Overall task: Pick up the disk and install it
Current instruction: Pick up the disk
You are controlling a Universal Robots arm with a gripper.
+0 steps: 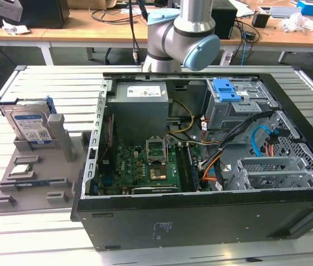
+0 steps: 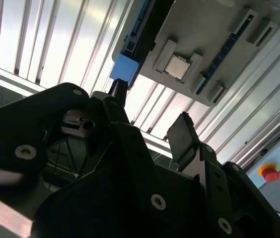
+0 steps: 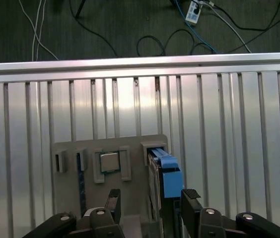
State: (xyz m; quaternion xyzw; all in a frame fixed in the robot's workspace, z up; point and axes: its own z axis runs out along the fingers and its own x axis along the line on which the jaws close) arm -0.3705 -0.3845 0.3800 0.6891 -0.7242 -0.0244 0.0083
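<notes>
On the slatted aluminium desk (image 1: 45,233), at the exterior view's left of the open black computer case (image 1: 201,221), the grey plastic fixture (image 1: 56,166) held the silver, blue-framed disk (image 1: 30,126) standing on edge. I judged this offered its thin top edge for pinching. Its long axis seemed upright. My black two-fingered hand (image 3: 151,193) hovered above it, fingers spread, holding nothing.

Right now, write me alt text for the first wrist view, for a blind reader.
The tool, fingers apart and empty, hangs near a grey holder on a slatted metal table. The blue-framed disk stands on edge in one slot, a small square chip seated beside it; cables lie on the dark floor beyond.
</notes>
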